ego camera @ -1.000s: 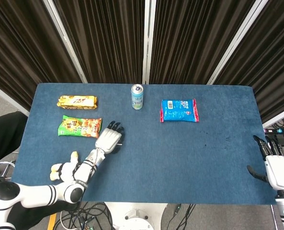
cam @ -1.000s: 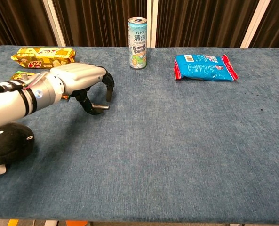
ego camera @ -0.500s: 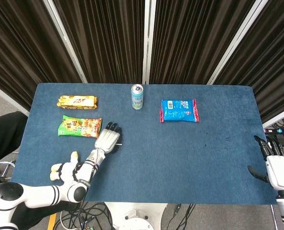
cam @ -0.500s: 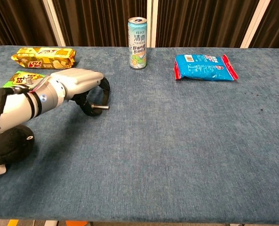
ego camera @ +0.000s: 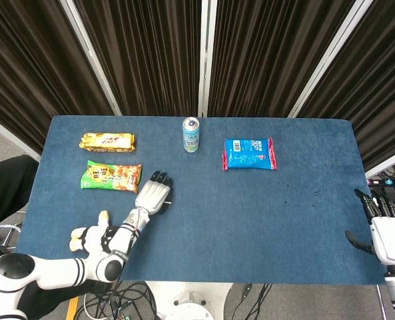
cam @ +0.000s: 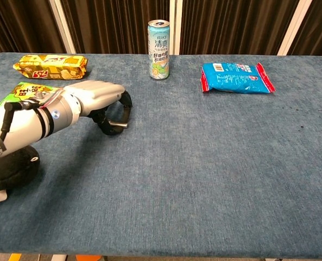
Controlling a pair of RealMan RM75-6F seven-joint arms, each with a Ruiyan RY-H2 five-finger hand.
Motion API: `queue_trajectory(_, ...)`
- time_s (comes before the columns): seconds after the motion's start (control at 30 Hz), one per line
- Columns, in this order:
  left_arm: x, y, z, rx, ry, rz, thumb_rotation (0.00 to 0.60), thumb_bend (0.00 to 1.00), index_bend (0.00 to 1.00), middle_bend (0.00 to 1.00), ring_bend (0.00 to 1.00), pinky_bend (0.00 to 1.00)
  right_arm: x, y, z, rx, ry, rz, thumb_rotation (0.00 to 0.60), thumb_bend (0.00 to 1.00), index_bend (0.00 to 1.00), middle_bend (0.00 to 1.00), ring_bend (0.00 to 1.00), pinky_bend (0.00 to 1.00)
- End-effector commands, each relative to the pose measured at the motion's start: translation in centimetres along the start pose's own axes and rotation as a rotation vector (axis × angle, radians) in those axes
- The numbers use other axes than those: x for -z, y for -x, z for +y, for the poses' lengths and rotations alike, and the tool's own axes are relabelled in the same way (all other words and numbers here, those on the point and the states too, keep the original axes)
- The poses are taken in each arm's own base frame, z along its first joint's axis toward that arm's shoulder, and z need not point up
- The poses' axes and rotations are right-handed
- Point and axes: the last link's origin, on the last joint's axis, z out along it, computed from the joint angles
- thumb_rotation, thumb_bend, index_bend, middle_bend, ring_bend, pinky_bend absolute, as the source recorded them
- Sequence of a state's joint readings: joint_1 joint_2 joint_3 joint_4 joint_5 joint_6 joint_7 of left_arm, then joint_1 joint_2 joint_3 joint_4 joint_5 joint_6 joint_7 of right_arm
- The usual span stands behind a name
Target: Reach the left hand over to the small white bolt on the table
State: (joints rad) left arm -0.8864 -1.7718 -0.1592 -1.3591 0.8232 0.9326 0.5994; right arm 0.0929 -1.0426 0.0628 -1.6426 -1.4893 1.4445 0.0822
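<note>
My right hand waits at the table's near right edge, fingers apart, holding nothing. My left hand curls its dark fingers down around the small bolt. At twelve o'clock stands the drink can.
</note>
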Motion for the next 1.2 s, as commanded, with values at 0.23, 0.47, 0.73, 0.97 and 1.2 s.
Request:
queue_trajectory(0.23, 0.5, -1.2, -0.7, 0.152, 0.001, 0.013, 0.6, 0.38, 0.54, 0.18, 0.03, 0.0, 0.0, 0.0, -0.1, -0.001, -0.002, 0.0, 0.6, 0.14, 0.06, 0.15, 0.0, 0.0)
queue_trajectory(0.47, 0.4, -1.6, -1.2, 0.2, -0.002, 0.011, 0.6, 0.38, 0.54, 0.18, 0.03, 0.0, 0.0, 0.1, -0.2, -0.001, -0.006, -0.004, 0.6, 0.14, 0.06, 0.15, 0.0, 0.0)
queue_trajectory(0.73, 0.3, -1.8, -1.4, 0.23, 0.0, 0.014, 0.6, 0.38, 0.53, 0.18, 0.03, 0.0, 0.0, 0.1, -0.2, 0.0, -0.004, -0.004, 0.6, 0.14, 0.06, 0.15, 0.0, 0.0)
queue_trajectory(0.97, 0.3, -1.9, -1.9, 0.248, -0.011, 0.018, 0.6, 0.38, 0.52, 0.18, 0.03, 0.0, 0.0, 0.1, -0.3, 0.0, -0.004, -0.005, 0.6, 0.14, 0.06, 0.15, 0.0, 0.0)
queue_trajectory(1.2, 0.5, -1.7, -2.2, 0.238, -0.012, 0.009, 0.594, 0.38, 0.5, 0.18, 0.03, 0.0, -0.1, 0.1, -0.4, 0.001, -0.008, -0.005, 0.6, 0.14, 0.06, 0.15, 0.0, 0.0)
